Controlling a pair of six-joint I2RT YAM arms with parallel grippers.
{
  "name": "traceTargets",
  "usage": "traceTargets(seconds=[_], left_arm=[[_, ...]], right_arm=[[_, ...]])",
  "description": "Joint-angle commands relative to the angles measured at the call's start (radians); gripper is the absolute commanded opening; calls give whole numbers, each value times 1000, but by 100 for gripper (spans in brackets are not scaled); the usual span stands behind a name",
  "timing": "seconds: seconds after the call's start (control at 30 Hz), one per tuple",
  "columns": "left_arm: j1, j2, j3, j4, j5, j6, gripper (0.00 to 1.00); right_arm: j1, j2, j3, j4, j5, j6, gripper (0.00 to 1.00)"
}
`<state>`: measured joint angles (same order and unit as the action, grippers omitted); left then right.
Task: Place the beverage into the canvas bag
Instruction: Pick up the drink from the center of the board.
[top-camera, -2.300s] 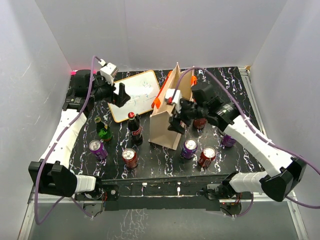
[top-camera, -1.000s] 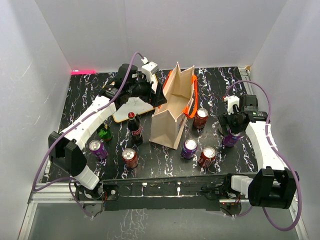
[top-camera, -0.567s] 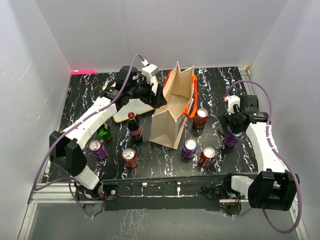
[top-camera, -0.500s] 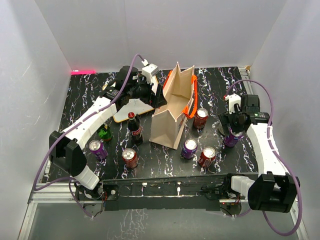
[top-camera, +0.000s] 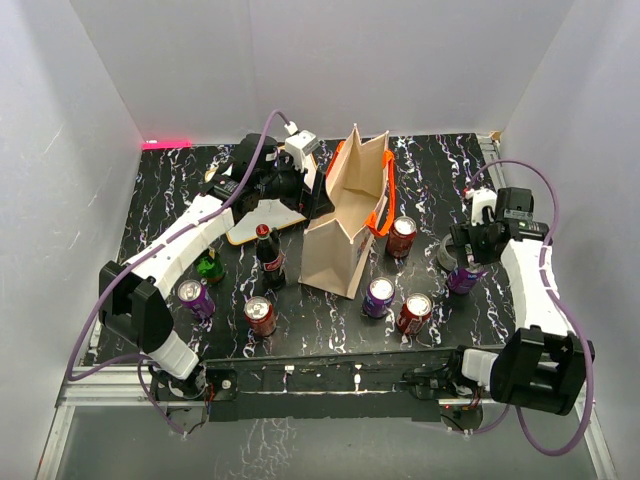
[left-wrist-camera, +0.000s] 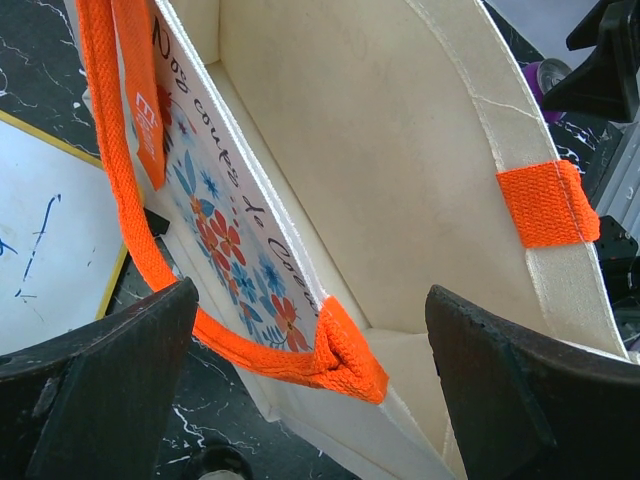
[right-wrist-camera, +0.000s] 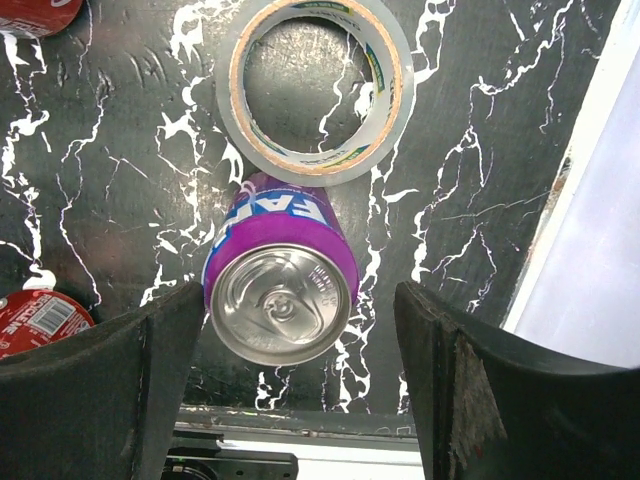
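Observation:
The canvas bag (top-camera: 350, 215) stands upright and open mid-table, beige with orange handles. My left gripper (top-camera: 318, 193) is open at its left rim. In the left wrist view the gripper (left-wrist-camera: 310, 390) straddles the bag's (left-wrist-camera: 350, 150) flowered wall and an orange handle (left-wrist-camera: 340, 360) without touching them. My right gripper (top-camera: 472, 248) is open above a purple can (top-camera: 462, 277) at the right side. In the right wrist view the can (right-wrist-camera: 282, 290) stands upright between the spread fingers (right-wrist-camera: 100, 400), nearer the left one; the gripper (right-wrist-camera: 300, 390) is empty.
A tape roll (right-wrist-camera: 315, 85) lies just behind the purple can. Red cans (top-camera: 402, 236) (top-camera: 414, 312) (top-camera: 260, 316), purple cans (top-camera: 379, 296) (top-camera: 195, 298), a cola bottle (top-camera: 268, 255) and a green bottle (top-camera: 208, 264) stand around the bag. A whiteboard (top-camera: 250, 225) lies to its left.
The left arm swung from the back left to the bag's rim. The right arm left the bag, went to the purple can at the right and has shifted slightly further right.

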<state>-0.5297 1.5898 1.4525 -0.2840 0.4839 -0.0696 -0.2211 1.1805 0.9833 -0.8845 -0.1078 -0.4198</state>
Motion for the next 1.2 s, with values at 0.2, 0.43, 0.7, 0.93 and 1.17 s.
traceTargets(seconds=[0.2, 0.43, 0.7, 0.93, 1.17], left_arm=[[-4, -57, -11, 28, 16, 22, 97], [-4, -54, 8, 21, 23, 5, 97], [-2, -12, 84, -2, -18, -59, 97], [-4, 49, 149, -31, -60, -147, 85], [-22, 61, 134, -19, -62, -133, 63]], right_arm=[[-115, 93, -25, 44, -149, -91, 74], [-137, 137, 0, 17, -206, -110, 55], [-139, 91, 111, -72, -311, -129, 8], [-117, 37, 399, -164, -420, -66, 8], [-20, 98, 731, -166, -491, 34, 8]])
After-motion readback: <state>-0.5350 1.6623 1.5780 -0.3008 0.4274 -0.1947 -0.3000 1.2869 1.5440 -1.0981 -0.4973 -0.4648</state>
